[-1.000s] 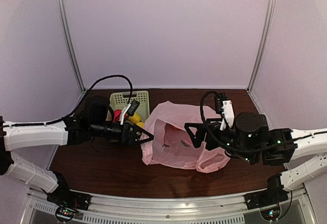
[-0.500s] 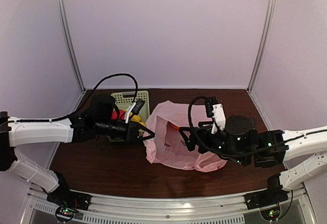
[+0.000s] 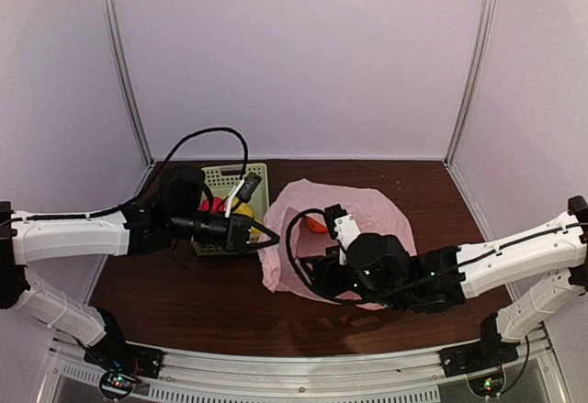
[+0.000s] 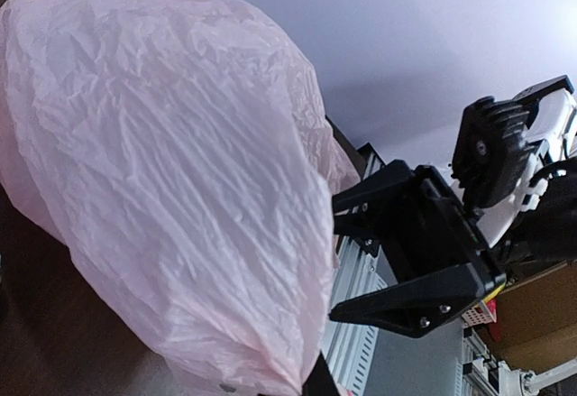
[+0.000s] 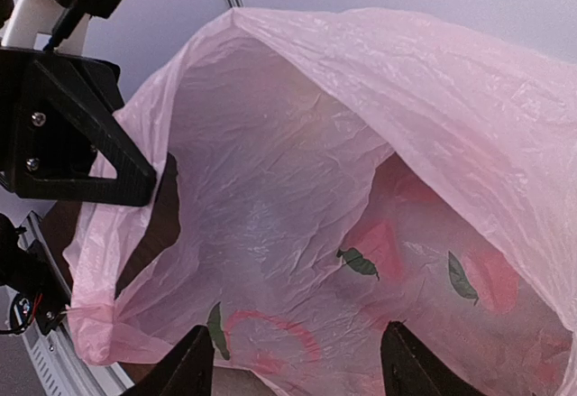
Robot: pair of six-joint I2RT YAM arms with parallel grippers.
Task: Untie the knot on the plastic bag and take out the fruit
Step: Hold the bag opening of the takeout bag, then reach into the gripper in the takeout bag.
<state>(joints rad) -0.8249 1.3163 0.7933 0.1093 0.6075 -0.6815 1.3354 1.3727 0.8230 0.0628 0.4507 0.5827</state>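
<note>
The pink plastic bag (image 3: 367,215) lies on the dark table with its mouth gaping toward my right wrist camera. No knot shows. My left gripper (image 3: 265,238) is shut on the bag's left edge (image 4: 297,360), holding the mouth up. My right gripper (image 3: 310,273) stands open at the mouth, its fingertips (image 5: 194,364) wide apart over the bag's lower layer (image 5: 279,324), gripping nothing. One orange fruit (image 3: 315,225) shows at the bag's opening. Red fruit (image 3: 213,206) and yellow fruit (image 3: 242,209) lie in the basket.
The pale green slotted basket (image 3: 230,175) stands at the back left, just behind my left wrist. The black right gripper (image 4: 424,252) fills the right of the left wrist view. The left gripper (image 5: 77,134) shows at the bag's rim. Light walls enclose the table.
My left gripper closed on the bag's left edge. The right arm swung left and reached into the bag's mouth, its jaws narrowing somewhat. The bag's mouth stands wider.
</note>
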